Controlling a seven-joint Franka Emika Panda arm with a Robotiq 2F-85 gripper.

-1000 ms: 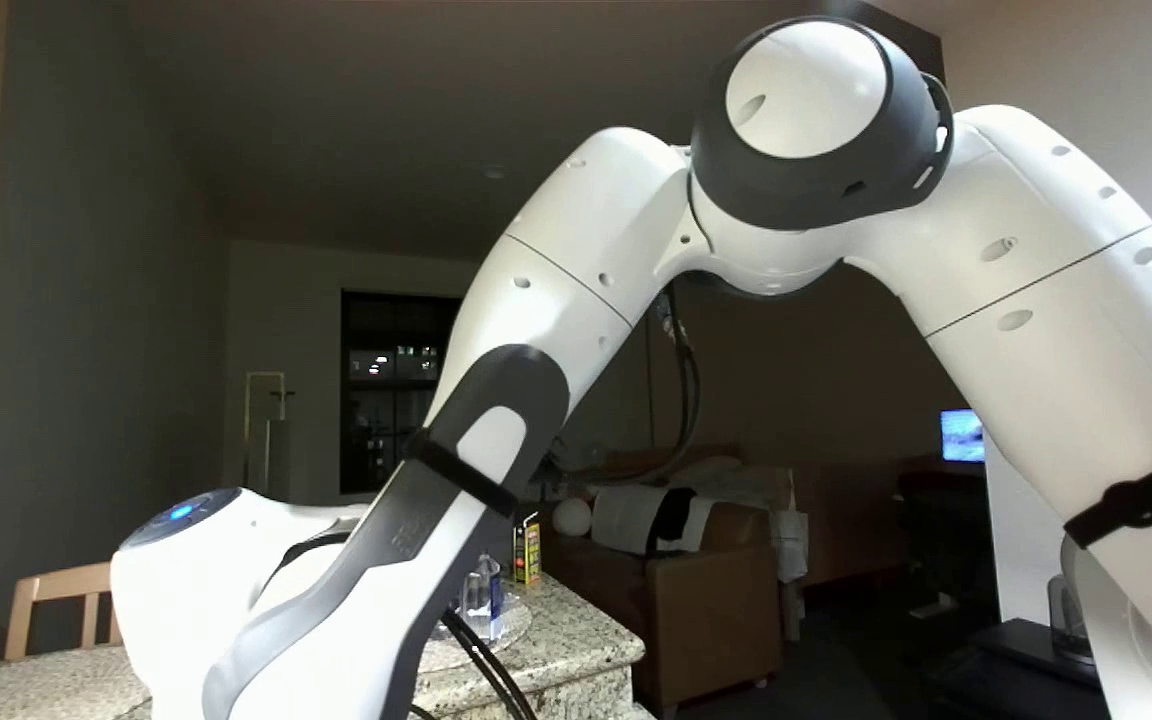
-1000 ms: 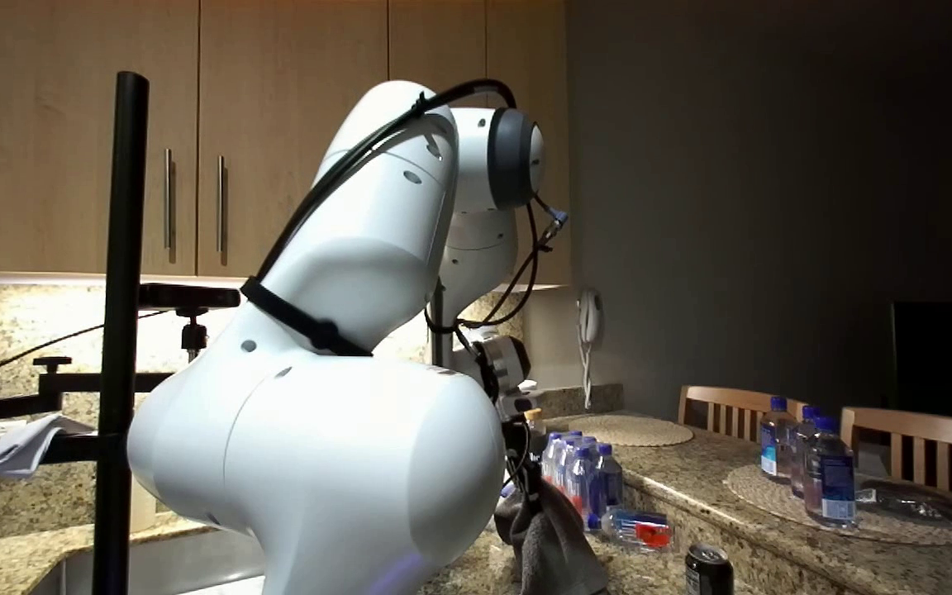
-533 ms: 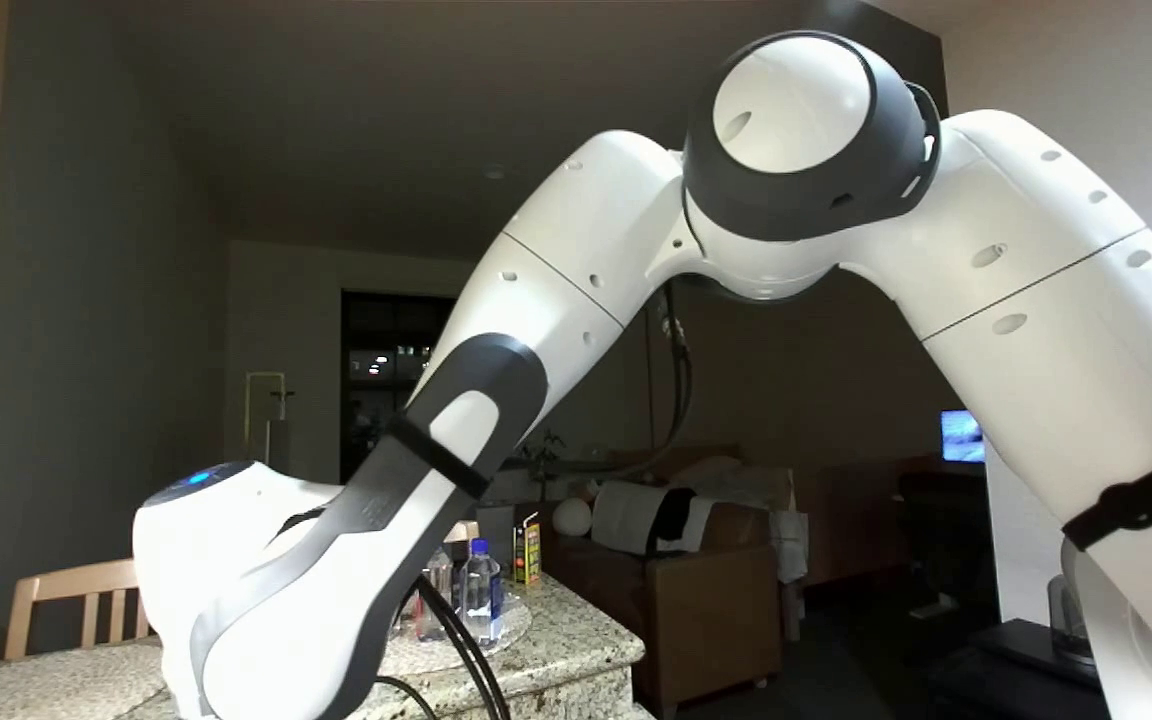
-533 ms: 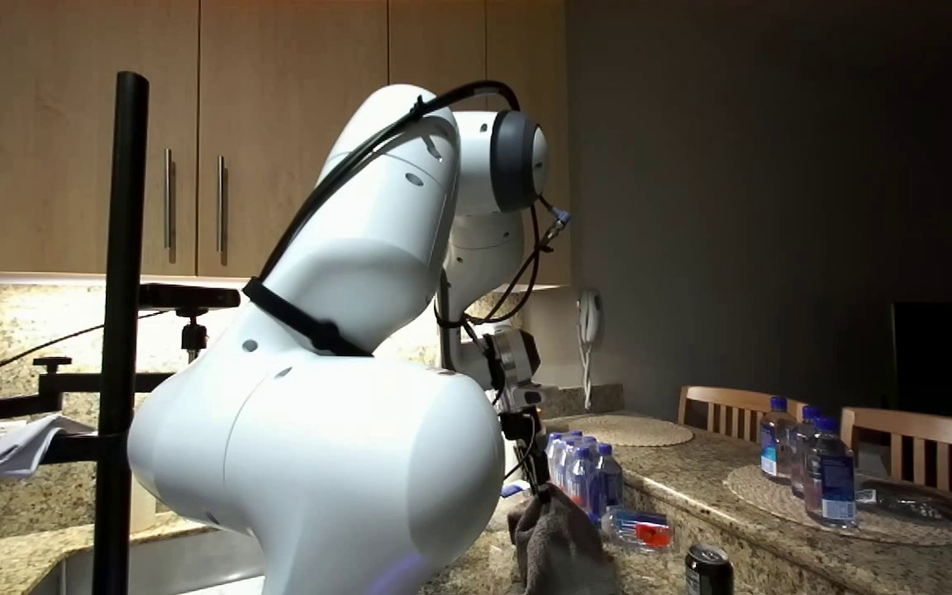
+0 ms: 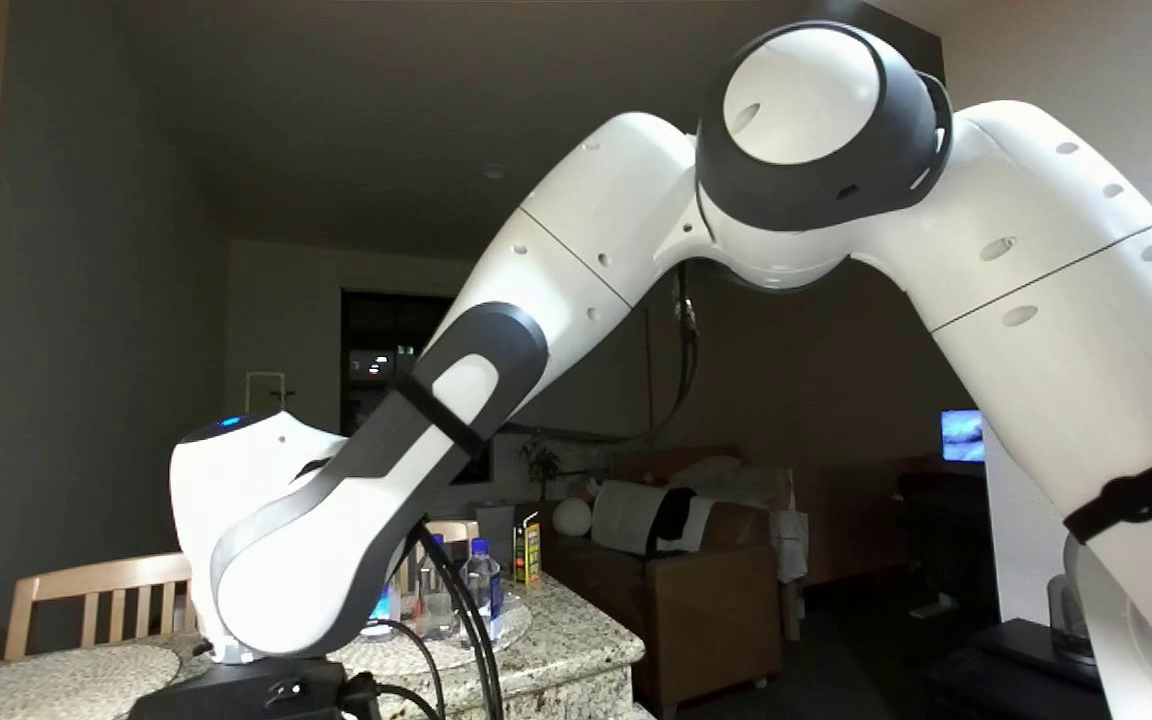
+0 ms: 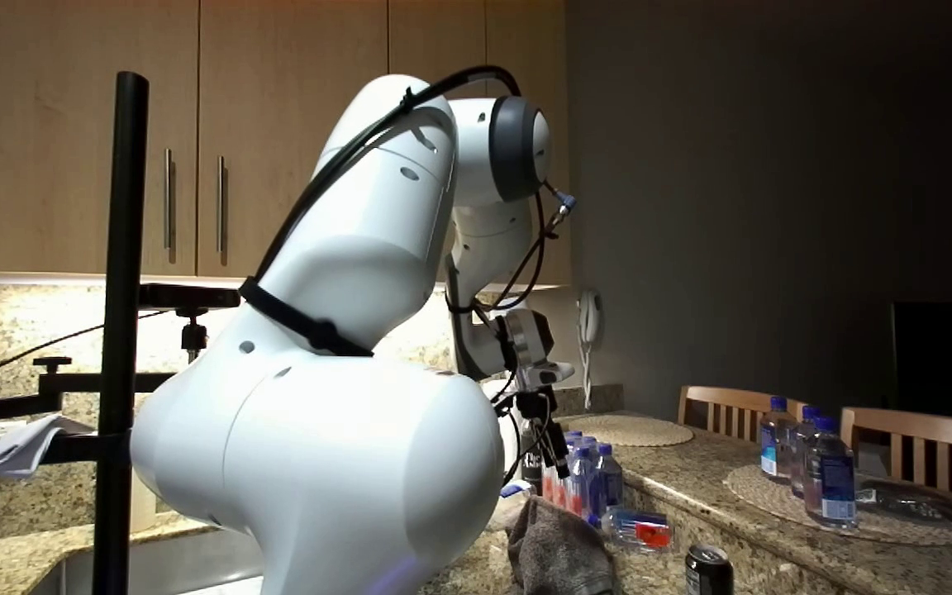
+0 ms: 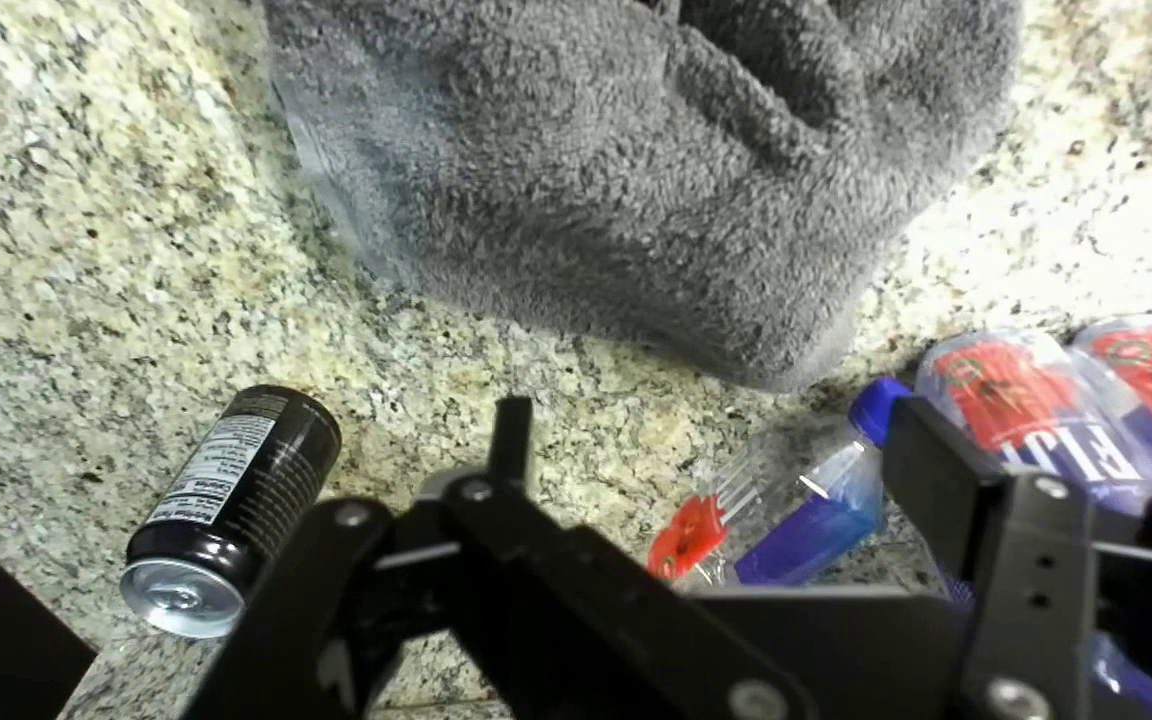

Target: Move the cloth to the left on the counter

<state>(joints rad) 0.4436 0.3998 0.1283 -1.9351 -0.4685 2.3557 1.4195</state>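
Observation:
The grey cloth (image 7: 616,170) lies bunched and folded on the speckled counter (image 7: 86,250), across the top of the wrist view. In an exterior view the cloth (image 6: 560,549) forms a peaked heap, its lower part cut off by the frame edge. Just above that heap hangs my gripper (image 6: 562,471), apart from it. In the wrist view the gripper (image 7: 721,440) is spread wide open, with nothing held between its fingers; counter and a lying bottle show below the gap. The cloth is out of sight in the exterior view where my gripper's base (image 5: 246,690) shows at the bottom.
A black can (image 6: 708,570) stands near the cloth. A bottle lying down (image 6: 640,529) and several upright bottles (image 6: 583,479) are close behind. A raised ledge (image 6: 740,512) bears a placemat with more bottles (image 6: 830,479). The sink (image 6: 162,562) is beside the arm's base.
My gripper has opened and let go of the cloth, then risen away from it. The cloth, earlier hanging from the fingers, now rests in a heap on the counter.

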